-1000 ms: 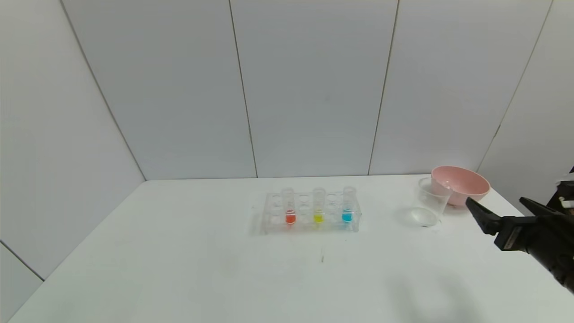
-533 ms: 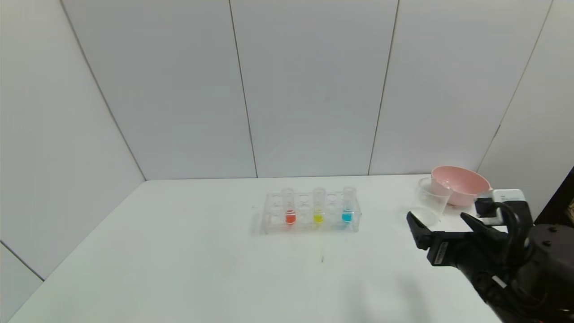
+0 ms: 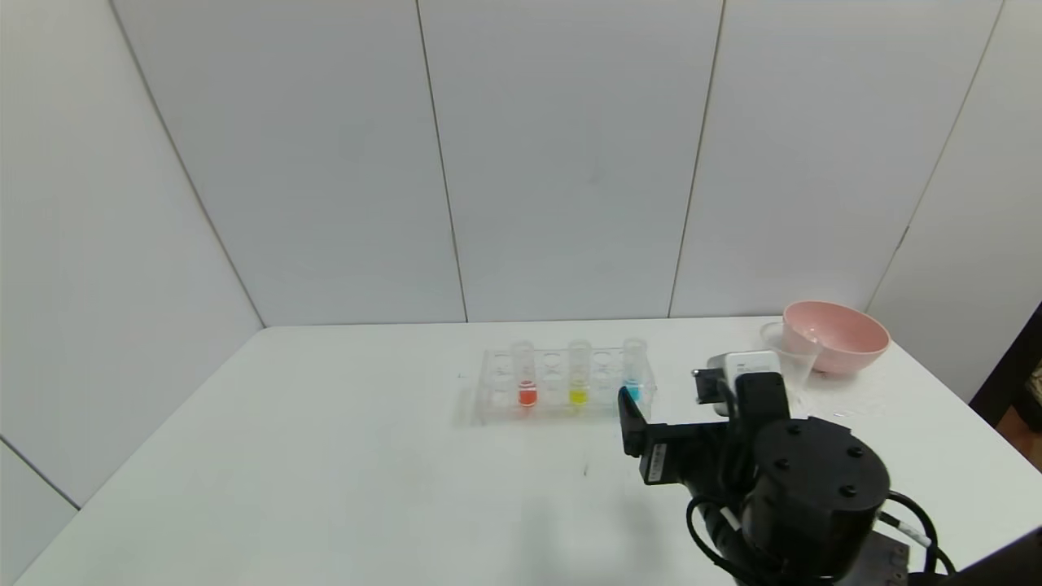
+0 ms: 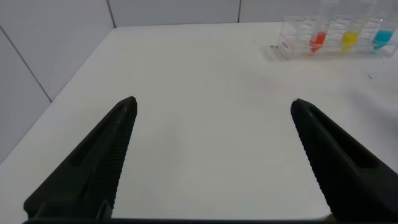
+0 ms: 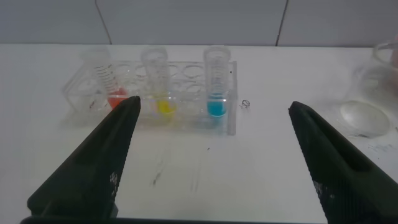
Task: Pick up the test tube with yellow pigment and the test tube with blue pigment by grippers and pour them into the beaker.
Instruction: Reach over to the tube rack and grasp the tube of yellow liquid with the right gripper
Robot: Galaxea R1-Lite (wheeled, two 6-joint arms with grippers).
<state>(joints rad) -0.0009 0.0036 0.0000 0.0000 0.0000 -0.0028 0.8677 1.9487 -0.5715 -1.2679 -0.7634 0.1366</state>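
Observation:
The yellow tube point(image 3: 578, 382) and the blue tube point(image 3: 632, 376) stand upright in a clear rack point(image 3: 562, 404) at mid-table. The right wrist view shows the yellow tube point(image 5: 161, 87) and the blue tube point(image 5: 216, 84) just ahead. My right gripper point(image 5: 212, 106) is open and empty. It hovers in front of the rack's blue end point(image 3: 667, 391), apart from the tubes. The beaker point(image 3: 796, 358) stands right of the rack, partly hidden behind the right wrist. My left gripper point(image 4: 213, 102) is open and empty over bare table, far from the rack point(image 4: 336, 40).
A red-liquid tube point(image 3: 527, 382) stands at the rack's left end. A pink bowl point(image 3: 834, 334) sits behind the beaker at the far right corner. Grey wall panels close the table's back and left sides. The table's right edge lies near the bowl.
My right arm has swung left from beside the beaker and bowl to just in front of the rack's blue end, still open. The tubes, beaker and bowl have not moved.

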